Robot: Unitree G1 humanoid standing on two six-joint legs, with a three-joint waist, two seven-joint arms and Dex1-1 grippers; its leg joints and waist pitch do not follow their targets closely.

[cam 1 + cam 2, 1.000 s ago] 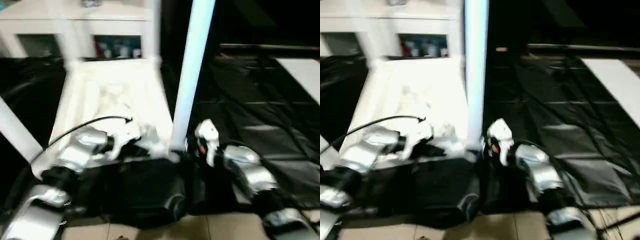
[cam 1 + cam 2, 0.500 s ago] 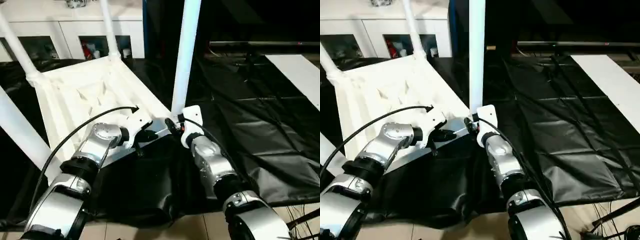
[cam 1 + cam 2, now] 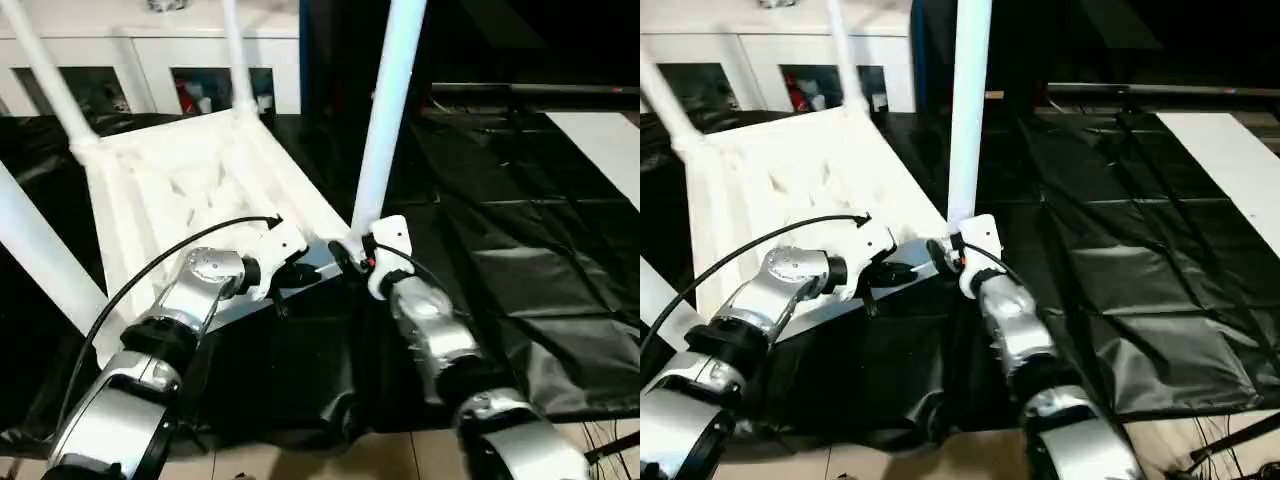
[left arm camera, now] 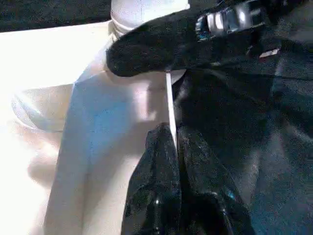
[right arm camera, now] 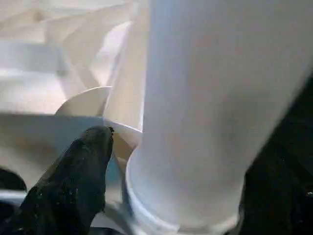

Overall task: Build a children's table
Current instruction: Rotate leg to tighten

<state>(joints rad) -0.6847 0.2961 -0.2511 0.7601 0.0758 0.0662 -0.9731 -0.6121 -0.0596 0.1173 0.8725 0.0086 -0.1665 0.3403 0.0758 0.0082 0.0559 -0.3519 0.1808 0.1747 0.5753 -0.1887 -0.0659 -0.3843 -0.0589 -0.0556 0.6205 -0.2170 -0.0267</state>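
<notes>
With the table (image 3: pixel 190 190) inverted on the black floor sheet (image 3: pixel 520 260), the right fingers (image 5: pixel 78 181) are now spread around the near leg (image 3: pixel 385 110), while the left fingers (image 4: pixel 166 196) stay pressed together at the table's rim.

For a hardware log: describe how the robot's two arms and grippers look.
Both arms have glossy silver segmented forearms with black joints. The left gripper has a white housing and black fingers, with a thin black cable arcing back over the forearm. The right gripper has a white housing with a small red-orange mark and black fingers.
</notes>
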